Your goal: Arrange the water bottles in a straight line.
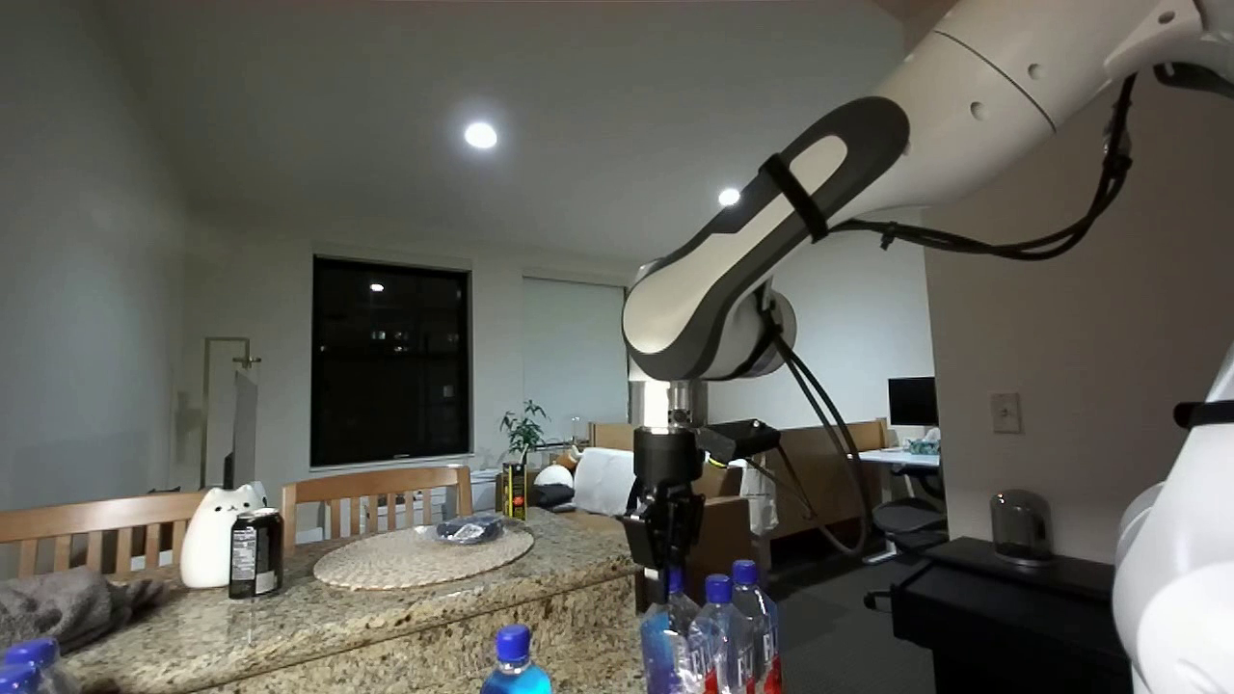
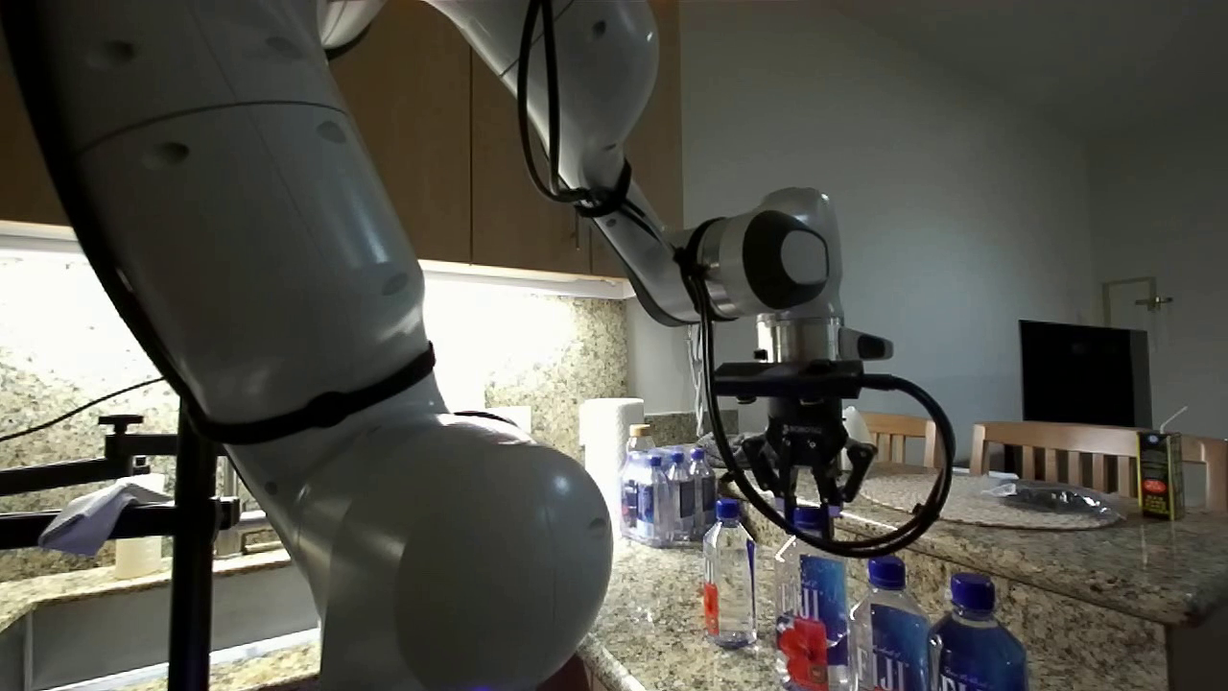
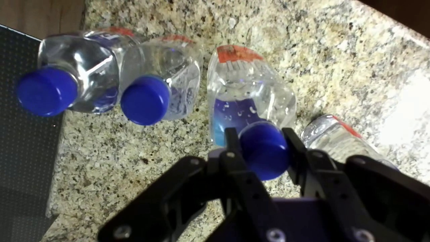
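My black claw (image 3: 260,139) clenches the blue cap (image 3: 264,153) of a clear plastic bottle (image 3: 250,92) | three matching bottles (image 3: 164,80) nearby | fill: I can't tell

Free to pass over bare bench (image 3: 322,64) near the top of the wrist view. Blocked at left by two close bottles (image 3: 109,75), at right by another bottle (image 3: 337,138).

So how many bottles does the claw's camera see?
4 in that view, from the left: first bottle; second bottle; third bottle, its cap in the gripper; fourth bottle, partly behind the gripper. Others may be hidden.
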Controlling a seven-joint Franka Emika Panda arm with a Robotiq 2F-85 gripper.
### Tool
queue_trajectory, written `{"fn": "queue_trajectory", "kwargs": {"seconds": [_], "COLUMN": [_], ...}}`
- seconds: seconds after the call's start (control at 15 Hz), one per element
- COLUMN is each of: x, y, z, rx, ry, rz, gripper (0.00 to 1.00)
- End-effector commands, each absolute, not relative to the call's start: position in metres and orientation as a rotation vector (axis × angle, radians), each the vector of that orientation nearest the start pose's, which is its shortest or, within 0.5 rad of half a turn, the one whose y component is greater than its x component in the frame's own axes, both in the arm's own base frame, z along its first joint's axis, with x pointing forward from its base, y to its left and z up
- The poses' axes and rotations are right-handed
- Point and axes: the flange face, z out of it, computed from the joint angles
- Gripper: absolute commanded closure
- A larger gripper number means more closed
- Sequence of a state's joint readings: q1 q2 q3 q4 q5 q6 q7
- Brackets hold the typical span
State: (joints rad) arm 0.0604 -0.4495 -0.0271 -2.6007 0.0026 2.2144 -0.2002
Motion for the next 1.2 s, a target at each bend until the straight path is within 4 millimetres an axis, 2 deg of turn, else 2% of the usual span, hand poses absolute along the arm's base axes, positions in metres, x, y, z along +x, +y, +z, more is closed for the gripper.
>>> {"fn": "queue_trajectory", "kwargs": {"seconds": [0.0,1.13], "x": [0.386,0.383], "y": [0.014,0.01], "z": [0.408,0.389], "rx": [-3.123,-3.134], "ry": [-0.336,-0.345], "rz": [-0.083,-0.098], "gripper": [0.85,0.85]}}
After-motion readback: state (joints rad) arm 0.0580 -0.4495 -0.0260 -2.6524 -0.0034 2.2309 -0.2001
